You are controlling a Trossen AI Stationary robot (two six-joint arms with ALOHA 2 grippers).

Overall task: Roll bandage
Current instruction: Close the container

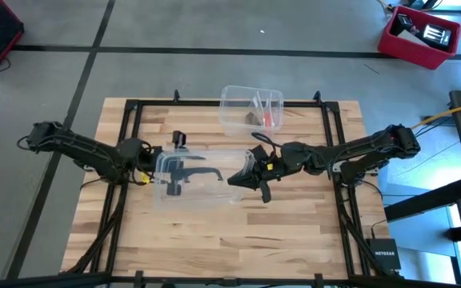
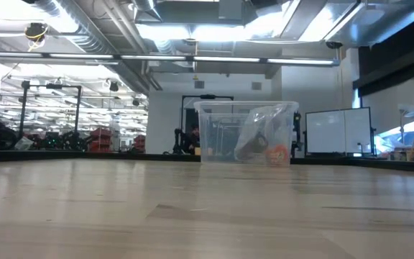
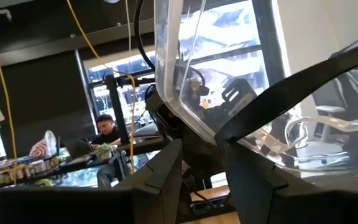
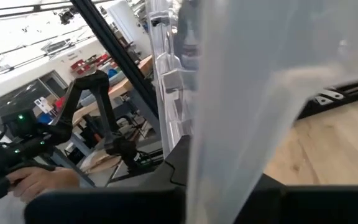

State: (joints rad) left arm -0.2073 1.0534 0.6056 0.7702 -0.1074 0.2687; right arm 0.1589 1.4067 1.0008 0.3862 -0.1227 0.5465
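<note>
Right gripper lifts a clear lidded box above the table centre.
Left gripper [image 1: 157, 166] reaches past its 9 o'clock end; right gripper [image 1: 250, 178] pinches the 3 o'clock end. The bandage [image 1: 189, 171] lies inside the box [image 1: 214, 190].

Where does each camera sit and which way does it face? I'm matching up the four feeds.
High view: overhead, looking straight down on the table; both arms show, left end effector and right end effector at a clear plastic piece.
Low view: tabletop height, level across to the clear box; no arm shows.
Left wrist view: on that wrist, looking past its own fingers into the clear plastic piece.
Right wrist view: likewise, past its own fingers.
High and low views share the clear box.
</note>
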